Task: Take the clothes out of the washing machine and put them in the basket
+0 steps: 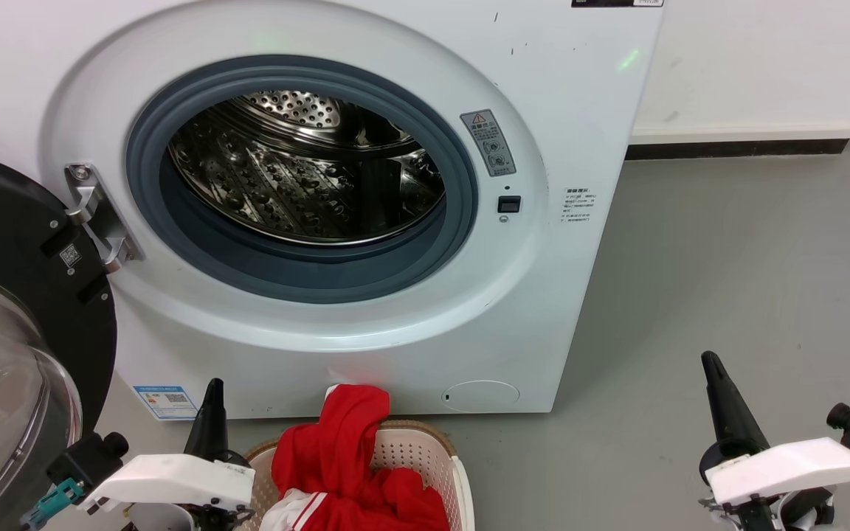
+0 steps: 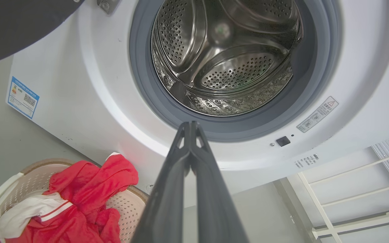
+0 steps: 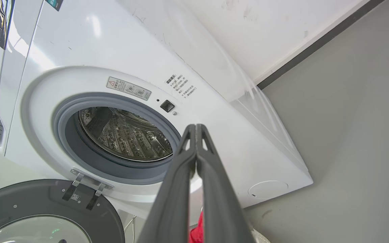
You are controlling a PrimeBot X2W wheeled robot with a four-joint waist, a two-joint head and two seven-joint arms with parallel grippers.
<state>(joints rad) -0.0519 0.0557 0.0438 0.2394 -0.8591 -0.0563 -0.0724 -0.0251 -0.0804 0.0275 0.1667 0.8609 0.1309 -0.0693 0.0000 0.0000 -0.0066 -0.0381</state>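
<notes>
Apparently little of the job is left. The left claw (image 1: 215, 385) is seen pressed together with nothing pinched in it, and the right claw (image 1: 710, 359) is likewise closed up and empty. The clothes are found in the basket (image 1: 463, 472), which is set just to the right of the left claw and well to the left of the right one. The plain red garment (image 1: 336, 442) is heaped high there, and the striped garment (image 2: 51, 211) is tucked beneath it. Ahead of and above both claws, the steel drum (image 2: 228, 67) of the washing machine (image 1: 587, 110) is shown bare as far as it can be seen. Its nearest lower part is hidden behind the grey rubber ring (image 1: 307, 276), so a small piece could be overlooked there. The main risk is judged to be the red garment: a fold is raised above the basket's far rim, against the machine's front. It could be spilled onto the floor (image 1: 690, 258) if the basket is knocked by the left claw just beside it. The open glass door (image 1: 4, 243), just left of the left claw, could also be struck should that arm be swung outward. If another reach into the drum is made, a claw could be snagged on the rubber ring.
</notes>
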